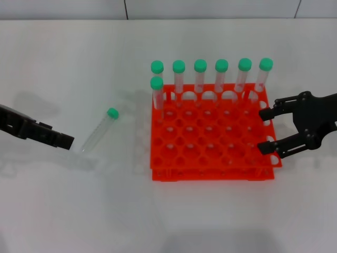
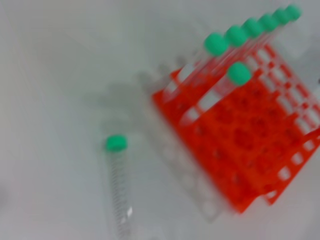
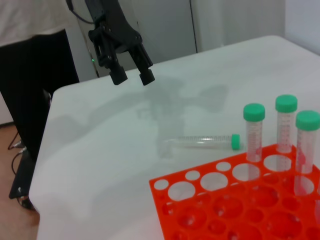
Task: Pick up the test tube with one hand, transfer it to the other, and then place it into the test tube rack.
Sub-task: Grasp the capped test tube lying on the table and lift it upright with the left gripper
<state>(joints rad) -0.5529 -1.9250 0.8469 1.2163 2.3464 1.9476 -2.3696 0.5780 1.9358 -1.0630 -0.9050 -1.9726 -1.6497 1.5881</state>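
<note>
None of the three steps is done: pickup, handover and placement all remain. The tabletop (image 1: 79, 211) carries the test tube rack (image 1: 213, 134), seven capped tubes standing along its far side. The right hand (image 1: 275, 130) waits released over the rack's right edge. The left hand (image 3: 132, 76), fingers parted and empty, hovers near the test tube (image 1: 99, 130), which lies flat left of the rack.

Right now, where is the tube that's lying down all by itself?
In the head view the test tube lies flat on the white table, left of the test tube rack, with the left gripper just beside its bottom end.
</note>
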